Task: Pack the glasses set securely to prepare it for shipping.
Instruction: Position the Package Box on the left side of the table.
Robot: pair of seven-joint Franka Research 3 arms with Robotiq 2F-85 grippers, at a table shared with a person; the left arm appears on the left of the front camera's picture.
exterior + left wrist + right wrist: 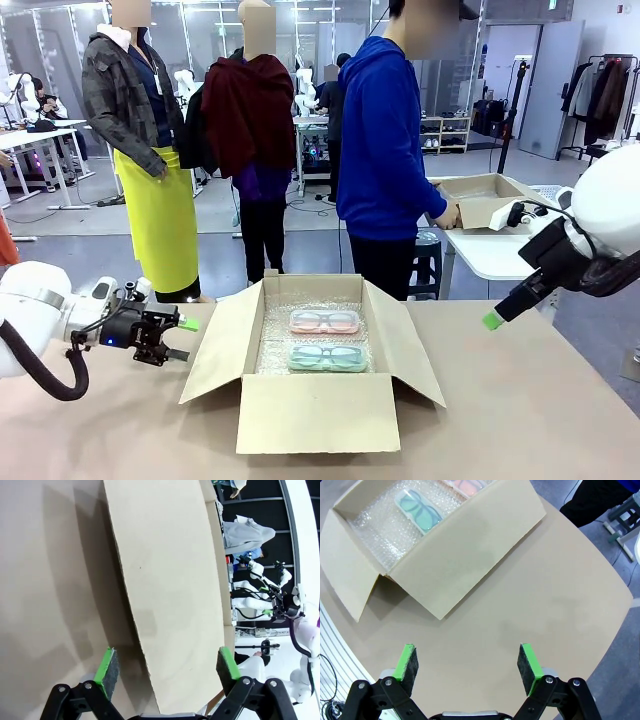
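Cases lie side by side on bubble wrap [300,350] inside the open cardboard box [310,410], pink case [325,321] behind mint-green case [328,357]; pink one cut off in the right wrist view; left gripper [180,338] and right gripper [467,662] spread wide, empty, flanking the box.

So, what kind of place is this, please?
Probably a robot lab or data-collection hall: other white robot arms stand at tables behind, clothes hang on a rack, and an open box with two glasses cases sits on the work table.
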